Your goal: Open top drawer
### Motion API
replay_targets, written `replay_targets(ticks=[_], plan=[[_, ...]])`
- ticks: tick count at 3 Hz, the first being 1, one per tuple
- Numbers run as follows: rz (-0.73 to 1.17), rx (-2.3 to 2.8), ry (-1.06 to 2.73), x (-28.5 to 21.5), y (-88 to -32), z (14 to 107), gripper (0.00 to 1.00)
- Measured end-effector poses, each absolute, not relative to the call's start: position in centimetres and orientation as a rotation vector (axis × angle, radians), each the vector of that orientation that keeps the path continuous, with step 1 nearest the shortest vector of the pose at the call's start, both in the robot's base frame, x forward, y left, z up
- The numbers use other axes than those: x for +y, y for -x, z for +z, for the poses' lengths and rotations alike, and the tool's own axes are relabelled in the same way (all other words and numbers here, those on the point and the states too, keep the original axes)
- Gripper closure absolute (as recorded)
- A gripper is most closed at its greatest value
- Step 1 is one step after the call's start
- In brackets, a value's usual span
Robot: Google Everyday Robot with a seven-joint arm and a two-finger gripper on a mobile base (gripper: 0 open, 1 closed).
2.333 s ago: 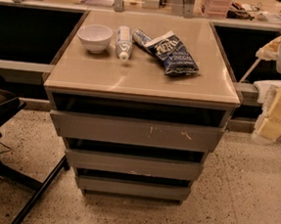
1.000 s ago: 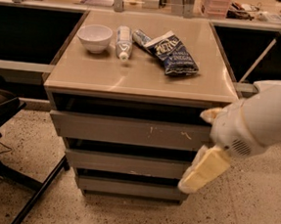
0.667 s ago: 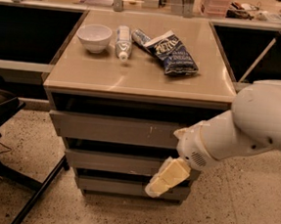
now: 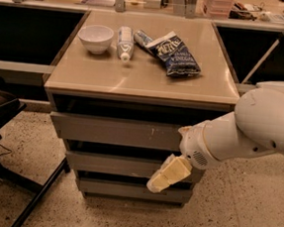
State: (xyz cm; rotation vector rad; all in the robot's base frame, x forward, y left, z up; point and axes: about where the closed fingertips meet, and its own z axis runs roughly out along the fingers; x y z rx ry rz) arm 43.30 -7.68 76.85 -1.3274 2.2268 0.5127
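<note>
We see our cream pincer (image 4: 169, 175) low before the slim grey middle drawer front (image 4: 113, 163), below the wide grey top drawer (image 4: 115, 131); its spread we cannot tell.

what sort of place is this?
Probably an office break area: drawer unit with bowl and chip bag on top, office chair left. The gripper is in front of the lower drawers.

The one camera sits above and in front of the cabinet (image 4: 135, 80), tilted steeply down towards its drawer fronts. It is near enough that the cabinet fills the middle of the frame. The cabinet's top, the top drawer (image 4: 105, 130), both lower fronts and the floor before the cabinet all show. The gripper (image 4: 165, 177) hangs before the cabinet's lower right fronts, with its arm (image 4: 260, 126) to the right of the cabinet.
</note>
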Motion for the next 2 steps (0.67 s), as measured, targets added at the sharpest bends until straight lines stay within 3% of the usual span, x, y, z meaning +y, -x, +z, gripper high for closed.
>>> replay_targets(ticks=[2], plan=[[0.351,2.136,1.318,-3.7,-46.8,74.6,0.0]])
